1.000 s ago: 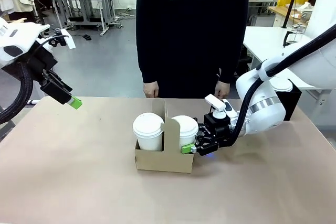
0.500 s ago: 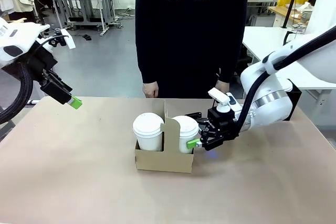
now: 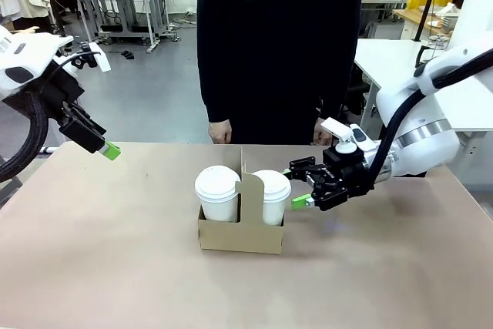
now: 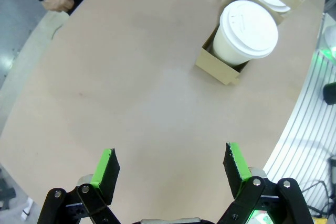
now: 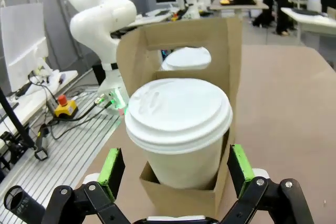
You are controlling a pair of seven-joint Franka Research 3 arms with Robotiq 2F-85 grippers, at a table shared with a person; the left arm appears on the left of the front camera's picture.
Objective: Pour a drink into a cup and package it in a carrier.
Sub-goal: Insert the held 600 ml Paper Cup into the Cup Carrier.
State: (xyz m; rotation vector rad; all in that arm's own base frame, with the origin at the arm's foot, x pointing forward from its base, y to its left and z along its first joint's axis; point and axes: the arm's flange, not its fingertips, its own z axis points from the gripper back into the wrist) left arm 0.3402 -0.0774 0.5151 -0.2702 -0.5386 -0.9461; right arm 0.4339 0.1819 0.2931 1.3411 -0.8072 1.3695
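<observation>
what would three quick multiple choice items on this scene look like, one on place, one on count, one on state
1. Where is the right end effector?
A. just beside the carrier, on its right-hand side in the front view
B. above the far table edge
C. inside a carrier slot

2. How many lidded cups sit in the carrier?
A. one
B. two
C. three

3. What state is the right end effector in?
A. shut on a cup
B. shut on the handle
C. open, holding nothing

Answers:
1. A, its fingers sit next to the near cup.
2. B, the other cup fills the second slot.
3. C, the right wrist view shows its green pads spread apart, clear of the cup.
</observation>
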